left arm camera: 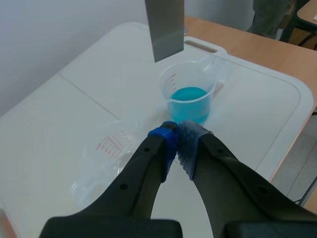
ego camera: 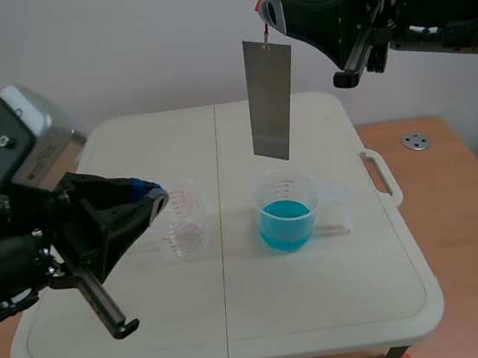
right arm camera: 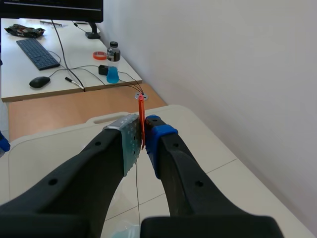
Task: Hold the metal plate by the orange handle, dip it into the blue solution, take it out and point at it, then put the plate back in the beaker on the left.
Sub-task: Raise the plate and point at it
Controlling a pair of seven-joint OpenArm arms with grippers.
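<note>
A grey metal plate (ego camera: 269, 98) hangs upright in the air above the beaker of blue solution (ego camera: 287, 211), its lower edge clear of the rim. My right gripper (ego camera: 274, 6) is raised high and shut on the plate's orange handle (right arm camera: 141, 120), which shows as a thin strip between the pads. My left gripper (ego camera: 155, 194) is shut on nothing, low over the table by the empty clear beaker (ego camera: 182, 223) at the left. In the left wrist view the plate's lower end (left arm camera: 165, 28) hangs above the blue beaker (left arm camera: 189, 97), ahead of my shut left gripper (left arm camera: 177, 142); the empty beaker (left arm camera: 106, 161) lies beside it.
The white folding table (ego camera: 239, 319) stands on a wooden surface (ego camera: 469, 203). A small metal disc (ego camera: 415, 141) lies to the right. In the right wrist view, a desk behind holds a keyboard (right arm camera: 37, 53), a mouse (right arm camera: 39, 82) and a small bottle of blue liquid (right arm camera: 113, 69).
</note>
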